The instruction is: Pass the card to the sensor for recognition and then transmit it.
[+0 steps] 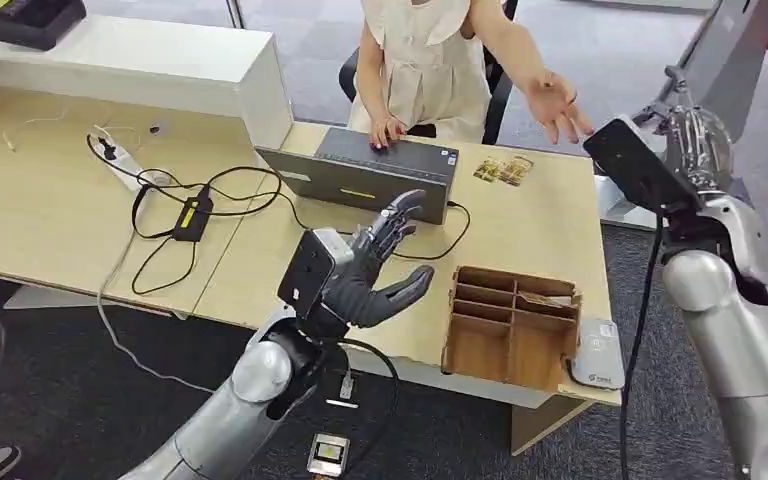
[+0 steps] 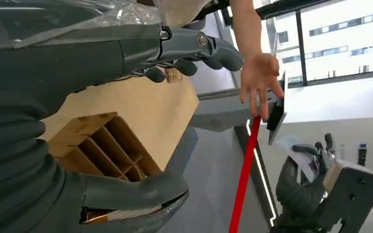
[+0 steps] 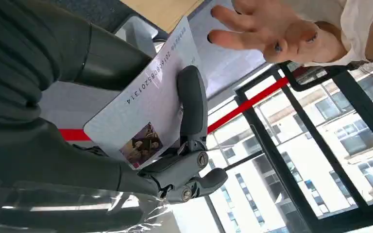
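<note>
My right hand (image 1: pixel 697 140) is raised beyond the table's right edge and holds a white card (image 3: pixel 145 109) with a printed number and a small picture, pinched between thumb and fingers (image 3: pixel 192 107). In the left wrist view the card (image 2: pixel 295 145) shows in that same hand (image 2: pixel 303 184). A person's open hand (image 1: pixel 556 105) reaches toward it, close to the card but apart from it (image 3: pixel 267 31). My left hand (image 1: pixel 380 270) hovers open and empty over the table's front edge. A white flat reader (image 1: pixel 597 356) lies at the table's front right corner.
A wooden divided organizer (image 1: pixel 510 320) stands near the front edge, right of my left hand. A dark grey laptop (image 1: pixel 390 170) sits in front of the seated person, with small packets (image 1: pixel 505 170) beside it. Cables and a power strip (image 1: pixel 150 185) lie on the left.
</note>
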`<state>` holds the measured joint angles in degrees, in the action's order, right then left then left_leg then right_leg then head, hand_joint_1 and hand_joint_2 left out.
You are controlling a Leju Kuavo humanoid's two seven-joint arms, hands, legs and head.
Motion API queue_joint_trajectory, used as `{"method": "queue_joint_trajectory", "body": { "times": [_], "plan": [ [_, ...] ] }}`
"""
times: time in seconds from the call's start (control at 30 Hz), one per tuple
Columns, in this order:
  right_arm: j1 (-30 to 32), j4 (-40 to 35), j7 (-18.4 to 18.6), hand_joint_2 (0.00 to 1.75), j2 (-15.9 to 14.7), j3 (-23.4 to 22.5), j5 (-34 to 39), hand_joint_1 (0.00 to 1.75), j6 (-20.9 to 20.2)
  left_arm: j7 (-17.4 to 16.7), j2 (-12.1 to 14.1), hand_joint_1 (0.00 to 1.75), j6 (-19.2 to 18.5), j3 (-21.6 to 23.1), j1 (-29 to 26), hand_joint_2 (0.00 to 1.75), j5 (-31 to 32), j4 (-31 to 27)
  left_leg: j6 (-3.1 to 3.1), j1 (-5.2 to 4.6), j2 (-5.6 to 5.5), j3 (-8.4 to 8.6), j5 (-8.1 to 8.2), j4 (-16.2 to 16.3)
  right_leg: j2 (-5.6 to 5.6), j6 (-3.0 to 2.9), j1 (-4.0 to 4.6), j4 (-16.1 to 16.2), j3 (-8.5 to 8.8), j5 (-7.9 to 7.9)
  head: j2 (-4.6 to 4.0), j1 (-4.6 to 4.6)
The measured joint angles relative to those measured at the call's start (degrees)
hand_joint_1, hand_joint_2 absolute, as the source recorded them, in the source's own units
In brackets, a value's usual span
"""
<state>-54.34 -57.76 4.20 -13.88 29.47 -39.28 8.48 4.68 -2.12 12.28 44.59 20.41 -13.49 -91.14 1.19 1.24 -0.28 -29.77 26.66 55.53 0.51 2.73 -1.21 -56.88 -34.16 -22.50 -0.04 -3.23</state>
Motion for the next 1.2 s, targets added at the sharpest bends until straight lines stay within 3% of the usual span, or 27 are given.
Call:
{"method": "queue_joint_trajectory", "body": {
  "times": [0.5,0.87,0.9,0.93,1.03,1.07,1.1,1.13,1.2],
  "plan": [
    [-8.21,20.08,0.00,1.75,9.20,5.24,0.20,1.75,1.73,-1.18,-0.28,0.00,0.74,0.57,0.87,1.75,-0.15,1.16,0.00,0.00,0.00,0.00,0.00,0.00,0.00,0.00,0.01,-0.01,-0.01,0.00,0.00,0.00],
    [-8.85,26.42,0.46,1.75,12.98,6.16,0.72,1.75,2.93,-1.60,-0.26,0.00,1.40,0.70,0.86,1.75,0.04,1.22,0.00,0.00,0.00,0.00,0.00,0.01,-0.01,0.00,0.01,-0.01,-0.02,0.00,0.00,0.02],
    [-8.93,26.81,0.46,1.75,13.24,6.25,0.72,1.73,2.93,-1.60,-0.26,0.00,1.42,0.72,0.86,1.75,0.04,1.25,0.00,0.00,0.00,0.00,0.00,0.01,-0.01,0.00,0.01,-0.01,-0.02,0.00,0.00,0.02],
    [-8.97,27.05,0.46,1.75,13.37,6.31,0.72,1.57,2.93,-1.60,-0.26,0.00,1.42,0.72,0.86,1.75,0.04,1.25,0.00,0.00,0.00,0.00,0.00,0.01,-0.01,0.00,0.01,-0.01,-0.02,0.00,0.00,0.02],
    [-9.13,28.01,0.41,1.75,13.79,6.45,0.94,1.61,3.50,-1.64,-0.26,0.00,1.70,0.72,0.84,1.75,0.11,1.38,0.00,0.00,0.00,0.00,0.00,0.02,-0.01,0.00,0.01,-0.01,-0.02,0.00,0.00,0.00],
    [-9.17,28.36,0.39,1.75,13.88,6.47,1.20,1.52,3.74,-1.64,-0.26,0.00,1.94,0.74,0.84,1.75,0.13,1.38,0.00,0.00,0.00,0.01,0.00,0.02,-0.01,0.00,0.01,-0.01,-0.01,0.00,0.00,0.02],
    [-9.22,28.71,0.39,1.75,13.94,6.49,1.42,0.24,3.96,-1.68,-0.26,0.00,2.08,0.74,0.84,1.75,0.13,1.38,0.00,0.00,0.00,0.00,0.00,0.02,-0.01,0.00,0.01,-0.01,-0.01,0.00,0.00,0.02],
    [-9.27,28.96,0.39,1.75,14.03,6.51,1.66,0.00,4.09,-1.75,-0.22,0.00,2.10,0.74,0.82,1.75,0.13,1.38,0.00,0.00,0.00,0.00,0.00,0.02,-0.01,0.00,0.01,0.00,-0.01,0.00,0.00,0.02],
    [-9.41,29.56,0.39,1.75,14.16,6.55,2.16,0.00,4.57,-1.83,-0.15,0.00,2.16,0.74,0.79,1.75,0.13,1.38,0.00,0.00,0.00,0.01,0.00,0.02,-0.01,0.00,0.01,0.00,-0.02,0.00,0.00,0.00]
  ]
}}
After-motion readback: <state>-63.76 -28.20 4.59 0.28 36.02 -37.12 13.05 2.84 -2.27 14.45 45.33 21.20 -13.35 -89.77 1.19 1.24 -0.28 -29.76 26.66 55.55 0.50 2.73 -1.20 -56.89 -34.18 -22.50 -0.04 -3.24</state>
